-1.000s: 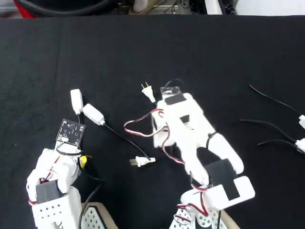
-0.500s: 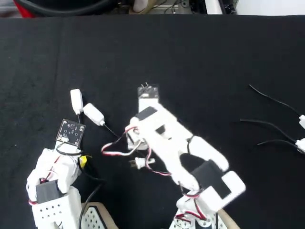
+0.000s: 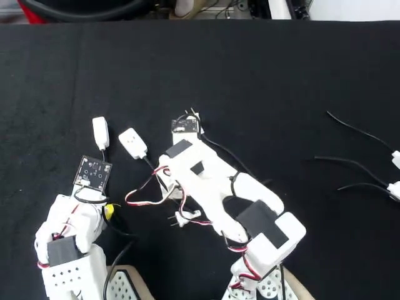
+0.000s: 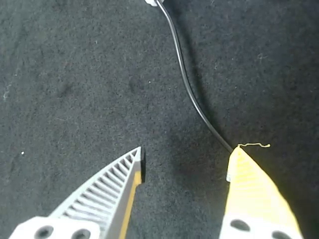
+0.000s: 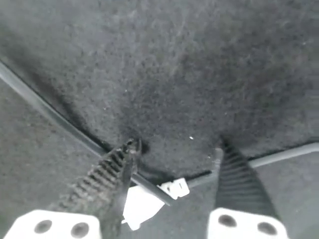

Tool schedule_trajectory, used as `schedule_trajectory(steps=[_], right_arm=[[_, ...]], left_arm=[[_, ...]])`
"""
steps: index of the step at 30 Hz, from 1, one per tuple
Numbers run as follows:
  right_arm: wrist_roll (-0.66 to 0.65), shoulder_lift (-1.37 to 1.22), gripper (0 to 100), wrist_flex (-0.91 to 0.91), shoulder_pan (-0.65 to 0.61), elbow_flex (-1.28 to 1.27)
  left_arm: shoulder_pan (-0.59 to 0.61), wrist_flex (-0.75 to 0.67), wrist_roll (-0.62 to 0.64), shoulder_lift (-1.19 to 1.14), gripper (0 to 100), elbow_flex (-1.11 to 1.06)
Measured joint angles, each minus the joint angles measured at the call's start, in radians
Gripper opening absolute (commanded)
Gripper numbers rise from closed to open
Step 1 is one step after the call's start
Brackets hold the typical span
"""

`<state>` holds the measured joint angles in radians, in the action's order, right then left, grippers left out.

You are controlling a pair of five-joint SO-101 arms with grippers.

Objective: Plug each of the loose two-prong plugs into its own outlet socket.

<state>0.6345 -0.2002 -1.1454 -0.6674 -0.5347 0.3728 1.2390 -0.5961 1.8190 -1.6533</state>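
L jaws spread, low beside cable [image 4: 189,89]; R jaws spread, arm [image 3: 212,181] stretched fwd, straddling plug [image 5: 149,204].

From above, the scene is bright and evenly lit from overhead: the black surface [image 3: 281,75] swallows the light and carries hardly any shadow, while the white right arm [image 3: 212,181] glares almost to blank. Soft, even light falls around the left gripper [image 4: 188,149]. Under the right gripper [image 5: 175,145] it is dimmer, with a dark shadow pooled on the surface between its fingers.
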Motion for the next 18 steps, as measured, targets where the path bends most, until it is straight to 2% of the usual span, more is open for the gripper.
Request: schedule_trajectory(steps=[12,18], right_arm=[[-0.023,-0.002,1.2,-0.035,0.049,0.002],[-0.066,-0.015,1.2,-0.132,0.071,0.049]], left_arm=[[0.000,0.000,0.000,0.000,27,0.000],[0.000,0.000,0.000,0.000,27,0.000]])
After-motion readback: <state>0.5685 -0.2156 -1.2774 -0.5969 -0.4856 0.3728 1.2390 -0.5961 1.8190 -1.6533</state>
